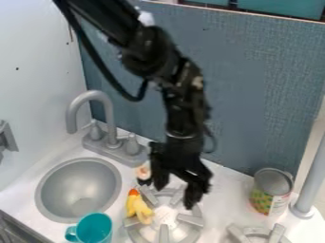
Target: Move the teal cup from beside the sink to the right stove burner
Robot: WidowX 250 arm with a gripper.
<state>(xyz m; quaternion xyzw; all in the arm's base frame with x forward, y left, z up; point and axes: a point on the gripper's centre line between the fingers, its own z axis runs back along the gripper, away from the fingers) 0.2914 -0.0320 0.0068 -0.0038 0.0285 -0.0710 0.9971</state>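
- Yellow, with an orange-red tip at its upper end, the small toy lies lower left of centre, against the left side of the front burner as I see it; its lumpy shape leaves me unsure what it represents.
- Just above it I have a small object, pale and orange on top, black below; the dark gripper crowds its right side, so I can't tell whether they touch.
- My gripper hangs over the burner at lower centre, jaws spread apart, part of the burner visible between them; it hides some of the burner's upper edge.
- Bottom edge, left of centre: a teal mug, its base cut off.
- Lower right: a tin can with a grey top and patterned label, its small print unreadable to me.
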